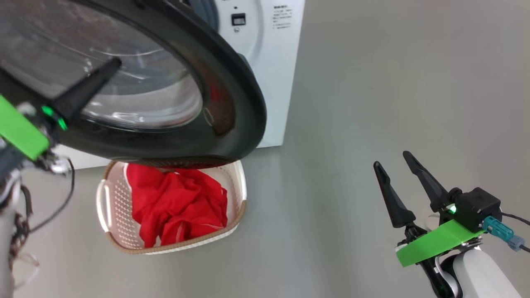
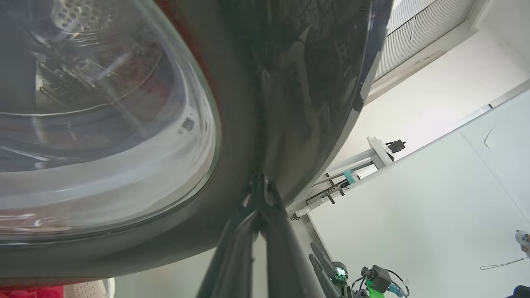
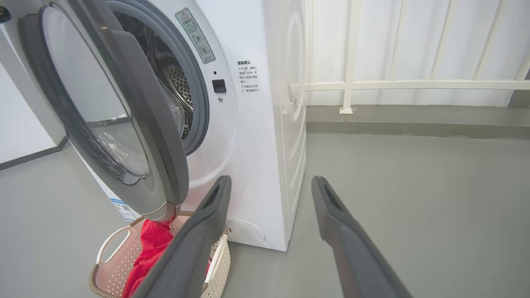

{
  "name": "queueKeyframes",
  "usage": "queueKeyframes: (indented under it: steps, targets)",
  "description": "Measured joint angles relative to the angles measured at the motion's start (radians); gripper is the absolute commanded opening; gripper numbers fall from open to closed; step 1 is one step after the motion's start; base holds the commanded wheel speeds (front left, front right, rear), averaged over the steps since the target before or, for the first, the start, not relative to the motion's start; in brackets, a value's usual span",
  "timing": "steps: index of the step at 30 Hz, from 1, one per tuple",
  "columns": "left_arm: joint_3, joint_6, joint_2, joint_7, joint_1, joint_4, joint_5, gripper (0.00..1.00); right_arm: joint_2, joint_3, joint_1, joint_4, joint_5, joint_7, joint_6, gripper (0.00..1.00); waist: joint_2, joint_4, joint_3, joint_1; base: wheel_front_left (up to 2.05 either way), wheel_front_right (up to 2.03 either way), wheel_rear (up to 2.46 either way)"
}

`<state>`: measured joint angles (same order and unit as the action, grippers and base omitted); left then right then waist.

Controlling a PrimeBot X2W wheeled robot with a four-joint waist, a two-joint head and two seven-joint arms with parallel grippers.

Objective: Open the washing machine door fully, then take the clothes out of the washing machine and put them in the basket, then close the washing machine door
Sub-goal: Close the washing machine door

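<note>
The glossy black washing machine door [image 1: 232, 103] stands partly swung out from the white washing machine [image 3: 256, 145], hanging over the basket. My left gripper [image 1: 114, 64] is shut, and its tips [image 2: 258, 182] are in front of the door's outer face, not touching it. Red clothes [image 1: 178, 207] lie bunched in the cream basket [image 1: 112, 198] on the floor under the door's lower edge. The steel drum [image 3: 178, 82] shows through the opening with no red fabric visible in it. My right gripper [image 1: 392, 159] is open and holds nothing, well right of the basket, its fingers [image 3: 215, 215] pointing toward the washer's front corner.
Grey floor spreads to the right of the washer. A white railing [image 3: 352, 82] runs along the back wall. A blue energy label [image 3: 122, 209] sits low on the washer front. A white frame stand [image 2: 372, 153] is seen past the door's edge.
</note>
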<state>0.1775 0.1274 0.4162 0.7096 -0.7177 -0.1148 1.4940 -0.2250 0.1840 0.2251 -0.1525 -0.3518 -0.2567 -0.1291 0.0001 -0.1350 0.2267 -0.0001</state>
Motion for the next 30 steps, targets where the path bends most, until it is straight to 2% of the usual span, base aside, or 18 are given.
queueKeyframes:
  steps: [1, 9, 19, 30]
  targets:
    - [0.005, 0.000, 0.005, -0.015, 0.036, 0.006, 0.005, 1.00, -0.002, 0.000, 0.000, -0.001, 0.000, 0.000, 0.000, 1.00, 0.0000, 0.011, -0.007, 0.0000, 0.00, 0.00, 0.00]
    - [0.002, 0.000, 0.027, -0.109, 0.183, 0.033, 0.013, 1.00, -0.015, 0.000, -0.016, -0.004, 0.000, 0.000, 0.000, 1.00, 0.0000, 0.062, -0.036, 0.0001, 0.00, 0.00, 0.00]
    - [-0.003, 0.000, 0.049, -0.281, 0.392, 0.044, -0.001, 1.00, -0.026, -0.009, -0.047, -0.005, -0.001, 0.000, 0.000, 1.00, 0.0000, 0.122, -0.062, 0.0001, 0.00, 0.00, 0.00]
    - [-0.010, 0.000, 0.064, -0.488, 0.581, 0.008, -0.006, 1.00, -0.039, -0.033, -0.082, -0.006, -0.003, 0.000, 0.000, 1.00, 0.0000, 0.142, -0.078, 0.0001, 0.00, 0.00, 0.00]
